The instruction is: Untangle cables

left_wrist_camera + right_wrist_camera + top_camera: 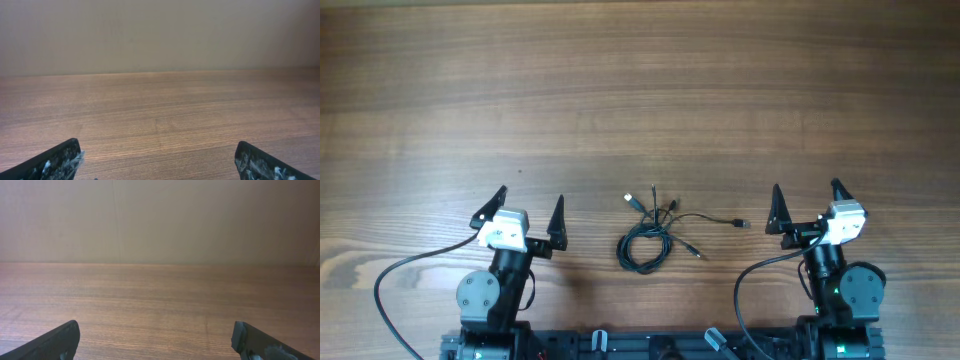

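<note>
Cables [645, 240] lie on the wooden table [640, 90], between the two arms: a small coil with plug ends fanned out far and right of it. Left gripper [531, 195]: jaws spread wide, holding nothing, well left of the bunch. Right gripper [806, 186]: likewise wide and empty, near the rightmost plug end, not touching.

The cables [655, 232] lie on the table [640, 90], between both arms.
</note>
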You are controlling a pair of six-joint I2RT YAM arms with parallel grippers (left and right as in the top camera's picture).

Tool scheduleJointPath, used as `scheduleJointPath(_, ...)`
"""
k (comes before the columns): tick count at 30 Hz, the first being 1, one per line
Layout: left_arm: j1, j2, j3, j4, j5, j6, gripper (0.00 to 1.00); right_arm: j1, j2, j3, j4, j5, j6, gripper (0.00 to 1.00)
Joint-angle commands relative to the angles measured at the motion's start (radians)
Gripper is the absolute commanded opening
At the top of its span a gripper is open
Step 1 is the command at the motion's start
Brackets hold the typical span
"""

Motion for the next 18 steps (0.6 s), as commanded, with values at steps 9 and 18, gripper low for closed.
scheduleJointPath(9,0.003,-0.006,-0.003,0.000,0.019,0.012,1.00,-0.004,-0.012,-0.001,0.005,-0.011,0.007,1.00)
scheduleJointPath(18,0.003,-0.006,-0.003,0.036,0.086,0.000,1.00,-0.004,-0.012,-0.001,0.005,-0.011,0.007,1.00)
